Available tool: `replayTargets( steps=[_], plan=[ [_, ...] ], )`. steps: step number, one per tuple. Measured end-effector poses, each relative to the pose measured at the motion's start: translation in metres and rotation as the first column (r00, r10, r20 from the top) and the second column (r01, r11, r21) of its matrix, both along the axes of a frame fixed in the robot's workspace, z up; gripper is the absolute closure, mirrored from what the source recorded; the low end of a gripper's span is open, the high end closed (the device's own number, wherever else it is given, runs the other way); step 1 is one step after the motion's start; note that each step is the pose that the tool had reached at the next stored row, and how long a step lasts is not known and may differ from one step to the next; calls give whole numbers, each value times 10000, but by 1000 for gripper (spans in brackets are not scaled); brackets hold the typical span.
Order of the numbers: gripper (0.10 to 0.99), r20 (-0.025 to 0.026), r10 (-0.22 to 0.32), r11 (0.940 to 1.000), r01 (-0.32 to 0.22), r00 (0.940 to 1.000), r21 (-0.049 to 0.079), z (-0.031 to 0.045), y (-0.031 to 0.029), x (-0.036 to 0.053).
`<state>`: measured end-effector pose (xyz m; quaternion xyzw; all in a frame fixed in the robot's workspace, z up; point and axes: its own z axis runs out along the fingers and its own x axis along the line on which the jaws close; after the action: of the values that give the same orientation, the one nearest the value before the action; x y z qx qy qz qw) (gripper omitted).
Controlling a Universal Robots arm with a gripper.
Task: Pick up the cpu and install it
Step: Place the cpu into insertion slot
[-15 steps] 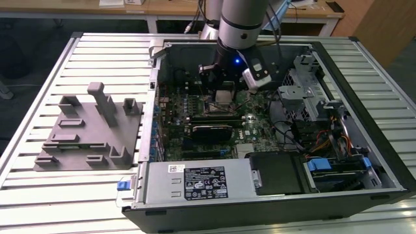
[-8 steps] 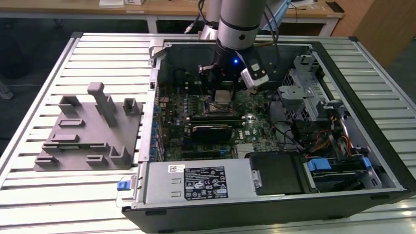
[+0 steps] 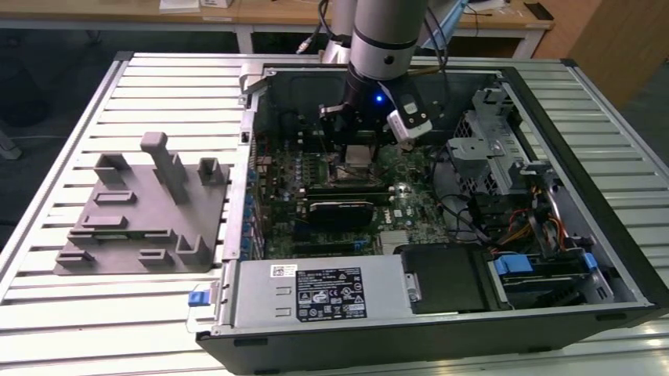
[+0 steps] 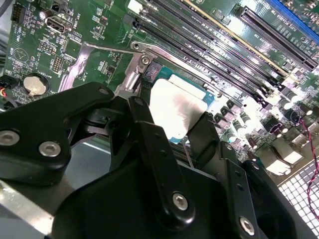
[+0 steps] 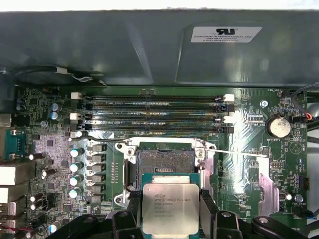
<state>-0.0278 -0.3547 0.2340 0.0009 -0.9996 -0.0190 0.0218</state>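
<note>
The cpu [image 5: 170, 206] gripped in the jaws
The jaws clamp its opposite edges, near the open socket [image 5: 166, 160].

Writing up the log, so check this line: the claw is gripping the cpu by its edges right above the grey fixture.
Wrong in one respect: the claw grips the cpu by its edges above the motherboard, close to the open socket inside the computer case, not above the grey fixture, which lies outside the case. The first wrist view shows this.
</note>
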Motion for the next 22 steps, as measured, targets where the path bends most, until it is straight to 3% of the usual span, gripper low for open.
replayTargets(
  steps=[6,11,17,22],
  plan=[
    [545,0,-41,10000,41,10000,0,-1,0,0],
    [545,0,-986,9951,986,9951,0,-3,0,0],
    [545,1,-1944,9809,1944,9809,-7,-3,0,0],
    [545,2,-2729,9620,2729,9620,-9,-3,0,0]
  ],
)
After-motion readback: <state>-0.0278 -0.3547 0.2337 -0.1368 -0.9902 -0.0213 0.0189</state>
